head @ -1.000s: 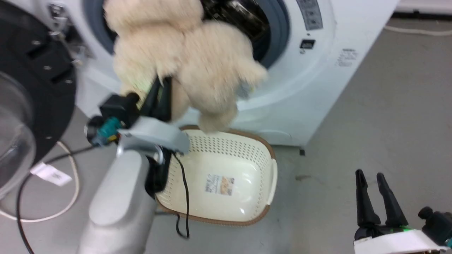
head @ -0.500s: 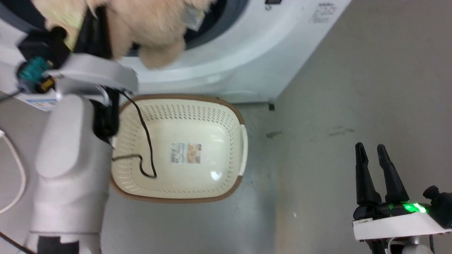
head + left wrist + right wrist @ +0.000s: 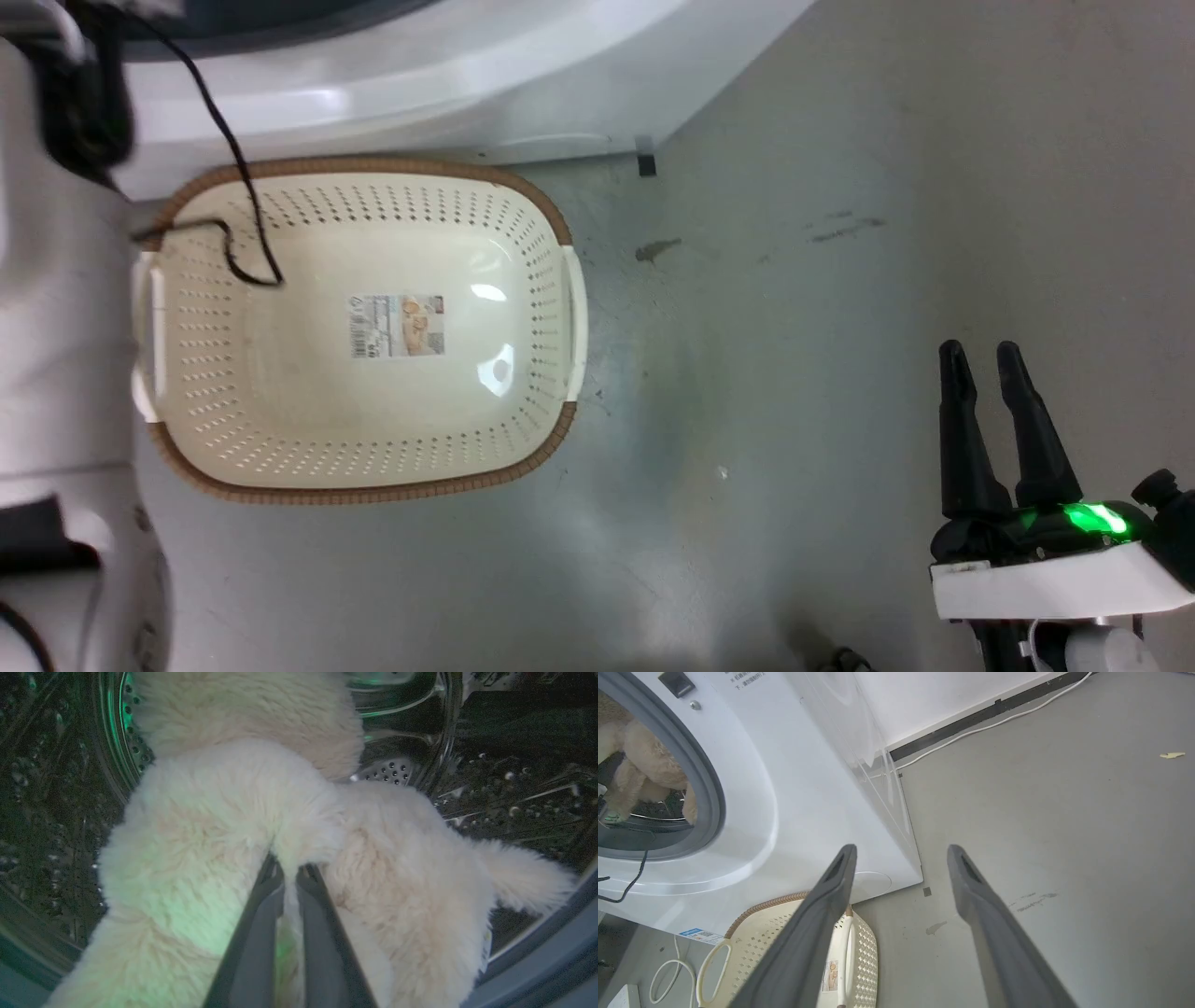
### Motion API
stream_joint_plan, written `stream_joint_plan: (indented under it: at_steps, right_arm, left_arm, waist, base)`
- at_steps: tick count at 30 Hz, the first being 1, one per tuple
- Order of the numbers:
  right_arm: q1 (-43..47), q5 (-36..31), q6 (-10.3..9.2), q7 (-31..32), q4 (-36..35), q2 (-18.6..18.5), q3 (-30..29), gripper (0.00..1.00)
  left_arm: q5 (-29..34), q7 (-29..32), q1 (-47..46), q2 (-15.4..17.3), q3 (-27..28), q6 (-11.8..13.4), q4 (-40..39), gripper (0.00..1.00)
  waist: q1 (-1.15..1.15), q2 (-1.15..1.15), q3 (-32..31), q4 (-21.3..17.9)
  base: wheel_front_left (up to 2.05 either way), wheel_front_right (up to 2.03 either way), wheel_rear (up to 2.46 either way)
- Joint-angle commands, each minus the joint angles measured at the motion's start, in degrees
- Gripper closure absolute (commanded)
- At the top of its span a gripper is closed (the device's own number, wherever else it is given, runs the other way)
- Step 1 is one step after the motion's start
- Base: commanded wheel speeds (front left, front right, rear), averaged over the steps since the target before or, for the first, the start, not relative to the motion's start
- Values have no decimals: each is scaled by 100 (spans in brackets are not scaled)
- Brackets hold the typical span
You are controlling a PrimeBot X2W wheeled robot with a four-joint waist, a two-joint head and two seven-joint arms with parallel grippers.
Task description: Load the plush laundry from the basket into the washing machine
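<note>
1. My left gripper point(image 3: 289, 868) is deep inside the steel drum point(image 3: 46, 812). Its two fingers are pinched together on a fold of the plush laundry point(image 3: 210, 826), and fur bulges on either side of the tips.
2. In the left wrist view the plush laundry spreads its lobes toward twelve, eight and four o'clock. A thin furry limb trails to three o'clock, just above the grey door seal point(image 3: 551, 961).
3. In the right wrist view the plush laundry point(image 3: 644, 751) sits at ten o'clock, within the grey-ringed port of the washing machine point(image 3: 794, 788).
4. My right gripper point(image 3: 980, 359) hangs over the grey floor point(image 3: 840, 280) at four o'clock in the head view. Its fingers are spread with only air between them, well apart from the basket point(image 3: 355, 166).
5. The basket stands on the floor at nine o'clock, just beside the washing machine's base. Its label sticker point(image 3: 397, 327) is plain on the bottom.
6. A black cable point(image 3: 233, 140) hangs from my left arm point(image 3: 56, 327) across the basket's eleven o'clock corner.
</note>
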Motion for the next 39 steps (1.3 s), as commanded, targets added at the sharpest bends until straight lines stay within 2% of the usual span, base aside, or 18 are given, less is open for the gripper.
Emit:
stream_joint_plan:
  at_steps: [1, 6, 8, 11, 22, 23, 24, 25, 32, 39]
  right_arm:
    - [-15, 54, -4, -24, -53, -3, 38, 0]
    - [30, 102, -4, -24, -146, -3, 107, 0]
    - [123, 120, -4, -24, -223, -3, 196, 0]
    - [184, 133, -4, -24, -289, -3, 254, 0]
    - [234, 153, -4, -24, -459, -3, 230, 0]
    - [226, 152, -4, -24, -453, -3, 225, 0]
    - [215, 149, -4, -24, -441, -3, 221, 0]
    - [200, 148, -4, -24, -427, -3, 216, 0]
    - [17, 126, -4, -24, -348, -3, 89, 0]
    - [-158, -49, -4, -24, -226, -3, -64, 0]
  left_arm:
    - [17, -43, -282, 117, 34, -13, 59, 100]
    - [144, 40, -733, 376, -9, 12, 274, 100]
    - [198, 103, -1232, 599, -10, 24, 447, 100]
    - [225, 115, -1570, 718, -18, 29, 543, 100]
    - [198, 183, -2038, 738, -153, 7, 1062, 100]
    - [177, 187, -2054, 712, -151, 20, 1125, 88]
    - [183, 204, -2062, 693, -178, 22, 1193, 2]
    - [166, 204, -2074, 661, -186, 28, 1254, 0]
    - [-9, 248, -2042, 358, -278, -48, 1670, 0]
    - [-161, 159, -1650, 31, -377, -118, 1969, 0]
  waist:
    - [-1, 0, 161, -117]
    - [-1, 0, 360, -249]
    - [-1, 0, 515, -362]
    - [-1, 0, 624, -439]
    - [-1, 0, 887, -448]
    - [-1, 0, 889, -423]
    - [-1, 0, 886, -397]
    - [-1, 0, 882, -365]
    - [-1, 0, 690, -111]
    - [-1, 0, 194, 191]
  base:
    - [0, 0, 0]
    - [0, 0, 0]
    - [0, 0, 0]
    - [0, 0, 0]
    - [0, 0, 0]
    - [0, 0, 0]
    - [0, 0, 0]
    - [0, 0, 0]
    - [0, 0, 0]
    - [0, 0, 0]
